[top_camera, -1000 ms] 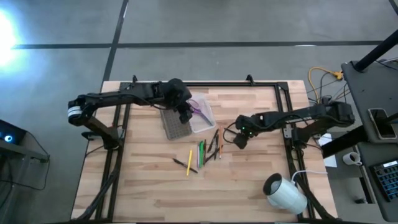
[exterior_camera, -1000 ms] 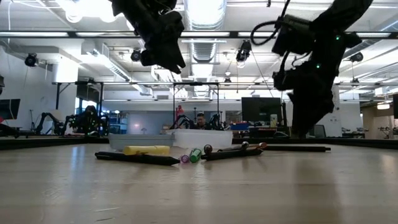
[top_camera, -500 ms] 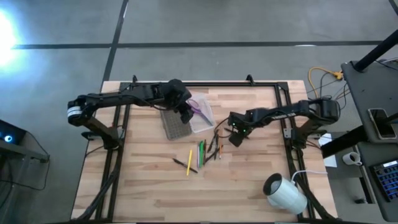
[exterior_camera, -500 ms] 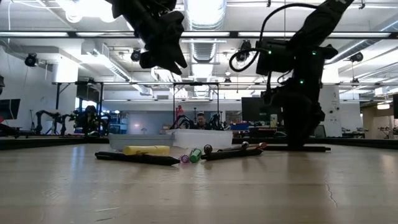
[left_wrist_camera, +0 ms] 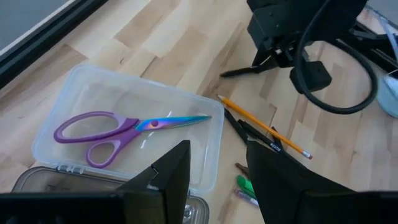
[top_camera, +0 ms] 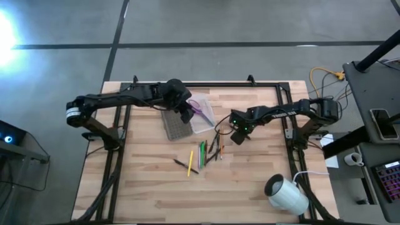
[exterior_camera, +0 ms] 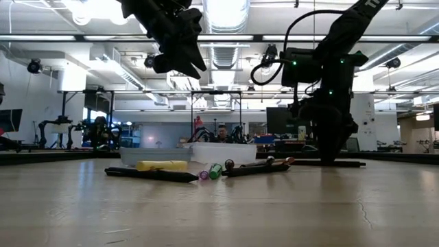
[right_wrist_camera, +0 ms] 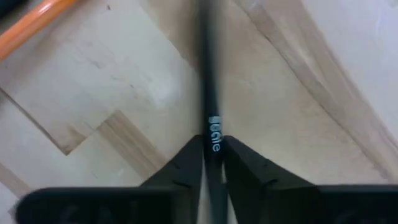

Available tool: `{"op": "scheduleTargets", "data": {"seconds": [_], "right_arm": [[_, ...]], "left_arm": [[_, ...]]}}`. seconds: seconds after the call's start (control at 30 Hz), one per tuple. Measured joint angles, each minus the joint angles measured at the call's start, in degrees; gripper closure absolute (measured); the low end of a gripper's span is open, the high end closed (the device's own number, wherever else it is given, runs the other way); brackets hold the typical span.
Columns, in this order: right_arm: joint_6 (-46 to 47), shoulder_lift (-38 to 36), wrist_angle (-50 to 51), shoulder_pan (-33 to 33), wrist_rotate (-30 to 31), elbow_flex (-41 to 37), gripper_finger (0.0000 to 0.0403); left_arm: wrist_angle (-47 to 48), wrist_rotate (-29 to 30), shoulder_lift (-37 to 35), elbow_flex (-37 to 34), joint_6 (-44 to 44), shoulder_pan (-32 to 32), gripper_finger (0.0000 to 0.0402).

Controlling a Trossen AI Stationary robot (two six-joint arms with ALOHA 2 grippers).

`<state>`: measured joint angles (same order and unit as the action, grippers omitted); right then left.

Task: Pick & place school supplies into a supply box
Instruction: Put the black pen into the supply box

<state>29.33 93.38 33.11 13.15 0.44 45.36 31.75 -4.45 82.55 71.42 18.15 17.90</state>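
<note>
My right gripper (top_camera: 239, 135) points straight down at the table right of the loose pens and is shut on a dark pen (right_wrist_camera: 210, 74). My left gripper (top_camera: 186, 115) hangs open above the supply box (left_wrist_camera: 205, 146), a clear tray with purple-handled scissors (left_wrist_camera: 124, 127) lying flat inside. The box's grey lid (top_camera: 175, 125) lies beside it. A yellow pen (top_camera: 190, 162), green pens (top_camera: 202, 153), an orange pencil (left_wrist_camera: 264, 127) and another dark pen (top_camera: 183, 164) lie flat on the wood. My right gripper pinches the dark pen's barrel at its printed lettering (right_wrist_camera: 213, 127) between the two fingers. The fingers come from above, pointing down, and lie across the pen. The pen lies level on the table, or just above it.
A white open container lies near the table's near right corner. A black frame (top_camera: 284, 100) borders the table's far and side edges. Bare wood (top_camera: 144, 187) stretches along the near left.
My right gripper has come down to the table and gone a little toward the table's left edge, to the dark pen by the loose pens. The supplies and the box have stayed where they were.
</note>
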Motion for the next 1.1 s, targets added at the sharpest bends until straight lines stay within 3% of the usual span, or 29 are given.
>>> {"op": "scheduleTargets", "data": {"seconds": [0.07,0.27,0.63,0.83,1.1], "right_arm": [[0.21,-0.08,0.03,-0.02,-0.01,0.04,0.0380],[3.94,-1.56,-0.61,0.04,-1.62,0.21,0.0384],[16.79,-7.91,-15.48,2.12,-8.25,0.26,0.0386],[22.96,-8.10,-29.41,4.99,-11.74,1.52,0.0387],[19.20,0.53,-30.64,8.97,-16.81,11.67,0.0387]], "left_arm": [[0.15,0.02,-0.30,0.00,0.00,0.01,0.0260],[1.31,0.02,-0.40,-0.33,0.03,0.02,0.0260],[2.85,0.11,-2.89,-5.05,4.66,0.02,0.0260],[0.76,2.00,-9.75,-11.15,10.03,-0.01,0.0260],[-10.92,3.33,-22.11,-23.34,21.01,-0.01,0.0260]]}}
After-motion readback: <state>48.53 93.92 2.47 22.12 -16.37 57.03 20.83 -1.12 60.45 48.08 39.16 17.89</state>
